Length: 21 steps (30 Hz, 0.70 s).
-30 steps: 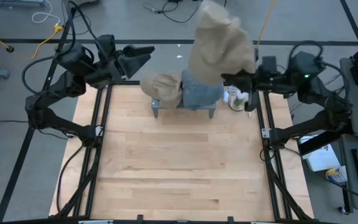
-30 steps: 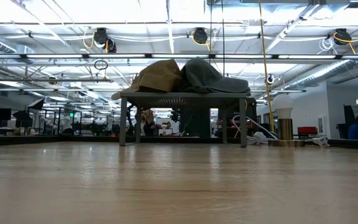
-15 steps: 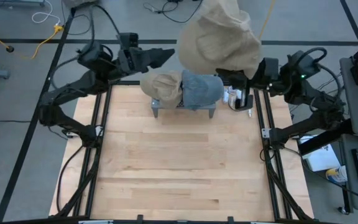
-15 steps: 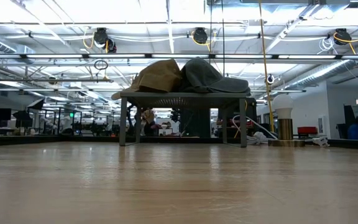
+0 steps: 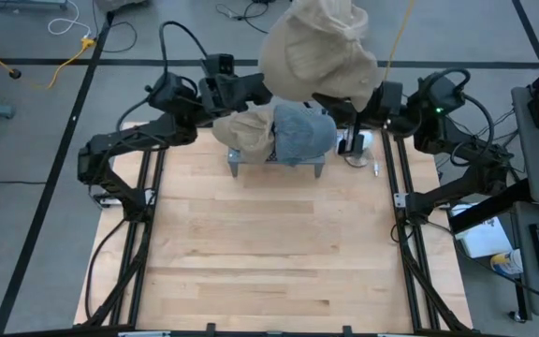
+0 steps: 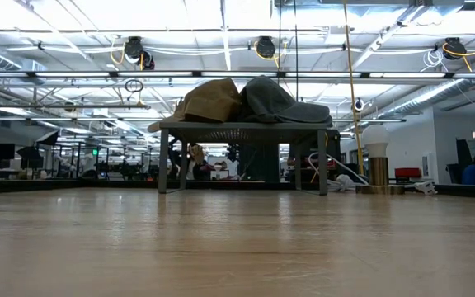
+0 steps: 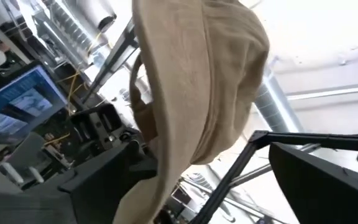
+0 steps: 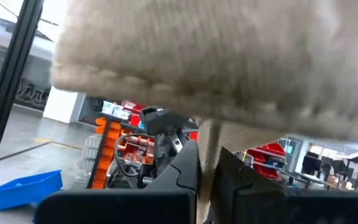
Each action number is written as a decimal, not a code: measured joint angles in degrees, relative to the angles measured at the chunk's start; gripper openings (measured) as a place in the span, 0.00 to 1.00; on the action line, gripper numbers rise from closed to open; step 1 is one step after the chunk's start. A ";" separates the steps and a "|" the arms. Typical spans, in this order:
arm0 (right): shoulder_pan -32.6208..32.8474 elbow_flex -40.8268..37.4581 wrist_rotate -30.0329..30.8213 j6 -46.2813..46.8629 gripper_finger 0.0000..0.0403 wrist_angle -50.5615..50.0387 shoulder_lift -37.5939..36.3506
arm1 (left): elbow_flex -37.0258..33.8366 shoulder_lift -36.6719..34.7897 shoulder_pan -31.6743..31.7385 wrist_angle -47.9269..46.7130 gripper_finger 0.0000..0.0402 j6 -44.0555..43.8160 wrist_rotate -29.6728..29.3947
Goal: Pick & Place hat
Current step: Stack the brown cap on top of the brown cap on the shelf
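Moved: left gripper (image 5: 260, 89) now reaches beside the raised hat; fingers hidden, can't tell.
Hat (image 5: 318, 51): beige, soft, crumpled, hanging.
Right gripper (image 5: 330, 101): pinching hat's edge.

The big tan hat (image 5: 318, 51) hangs in the air in the high view and its top is cut off by the picture's edge. It hides the tip of the right claw (image 5: 335, 101) under it, and the tip of the left claw (image 5: 255, 89) slips behind its side, so you cannot tell how that one's fingers stand. In the right wrist view the tan hat (image 8: 229, 56) fills the top, fuzzy and cut off. In the low view no claw shows. The grey hat (image 5: 302, 134) below the claws covers part of the little stand (image 5: 235, 161).
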 joint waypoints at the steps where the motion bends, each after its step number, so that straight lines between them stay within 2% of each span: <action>1: -0.25 0.00 -0.02 0.46 0.01 0.02 0.06 | 0.00 0.10 -0.03 0.38 0.93 -0.16 0.00; 5: -1.04 0.00 -0.07 1.84 0.01 -0.05 0.08 | 0.00 0.14 -0.01 0.31 0.80 -0.04 -0.07; 14: -1.05 0.00 -0.09 2.01 0.01 -0.24 0.08 | 0.00 0.16 0.30 -0.02 0.36 -1.31 -0.68; 21: -1.06 0.00 0.38 2.46 0.03 -0.47 0.09 | 0.00 0.15 1.46 -0.39 0.08 -2.83 -0.38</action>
